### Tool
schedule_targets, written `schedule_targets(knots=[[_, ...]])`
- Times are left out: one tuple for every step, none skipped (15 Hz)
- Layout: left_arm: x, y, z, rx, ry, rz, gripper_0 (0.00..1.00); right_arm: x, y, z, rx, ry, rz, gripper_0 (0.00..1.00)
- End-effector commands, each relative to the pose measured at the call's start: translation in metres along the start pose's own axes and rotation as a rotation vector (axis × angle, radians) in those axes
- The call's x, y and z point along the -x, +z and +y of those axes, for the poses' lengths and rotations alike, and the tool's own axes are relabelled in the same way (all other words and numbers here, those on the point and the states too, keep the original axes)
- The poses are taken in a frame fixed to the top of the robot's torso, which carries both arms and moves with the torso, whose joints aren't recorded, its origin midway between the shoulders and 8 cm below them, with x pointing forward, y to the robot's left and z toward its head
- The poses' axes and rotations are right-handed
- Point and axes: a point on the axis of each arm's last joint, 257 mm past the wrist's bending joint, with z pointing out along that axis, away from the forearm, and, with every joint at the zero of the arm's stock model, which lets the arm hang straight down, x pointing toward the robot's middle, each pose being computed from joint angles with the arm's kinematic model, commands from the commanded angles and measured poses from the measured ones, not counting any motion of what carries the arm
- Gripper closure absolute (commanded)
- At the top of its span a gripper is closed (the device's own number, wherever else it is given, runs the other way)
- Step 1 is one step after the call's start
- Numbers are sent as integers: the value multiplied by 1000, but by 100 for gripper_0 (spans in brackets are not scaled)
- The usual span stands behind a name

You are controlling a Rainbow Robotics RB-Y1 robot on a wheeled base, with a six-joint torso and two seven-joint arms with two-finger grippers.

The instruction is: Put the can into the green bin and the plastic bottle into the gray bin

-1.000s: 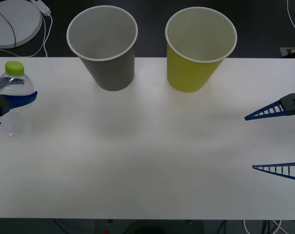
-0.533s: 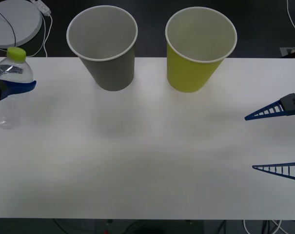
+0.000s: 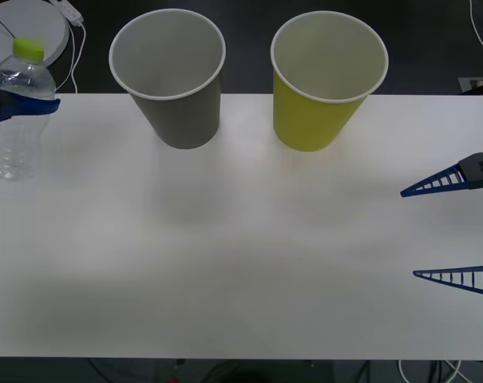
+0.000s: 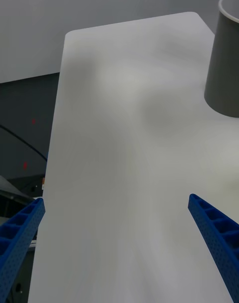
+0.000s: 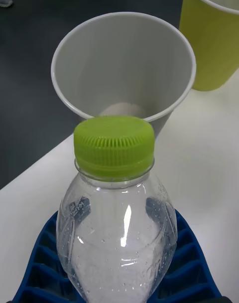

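The left tool (image 3: 21, 102) is grasping the plastic bottle (image 3: 16, 112) just below its shoulder, its blue fingers (image 5: 47, 263) wrapping around the clear body at the nine o'clock edge of the tabletop (image 3: 241, 263). The bottle is standing upright with its lime-green cap (image 5: 113, 146) on top, apart from both cups. The gray bin (image 3: 169, 76) is sitting at eleven o'clock on the tabletop, and the green bin (image 3: 325, 80) is sitting just beside it at one o'clock; both are upright. The right tool (image 3: 457, 227) is hanging released at three o'clock, its two fingers (image 4: 216, 233) spreading wide, well apart from the cups
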Motion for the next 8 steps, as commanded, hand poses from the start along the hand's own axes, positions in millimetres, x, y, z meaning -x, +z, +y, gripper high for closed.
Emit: schedule_targets(knots=[[12, 8, 7, -10, 7, 1, 100, 0, 0, 0, 0, 0, 0, 0], [17, 12, 10, -15, 13, 6, 100, 0, 0, 0, 0, 0, 0, 0], [21, 15, 12, -21, 14, 10, 100, 0, 0, 0, 0, 0, 0, 0], [27, 19, 14, -28, 17, 12, 100, 0, 0, 0, 0, 0, 0, 0], [34, 23, 18, -33, 18, 15, 100, 0, 0, 0, 0, 0, 0, 0], [38, 25, 21, -34, 19, 17, 100, 0, 0, 0, 0, 0, 0, 0], [47, 28, 25, -35, 26, 16, 100, 0, 0, 0, 0, 0, 0, 0], [58, 29, 32, -29, 29, 10, 100, 0, 0, 0, 0, 0, 0, 0]])
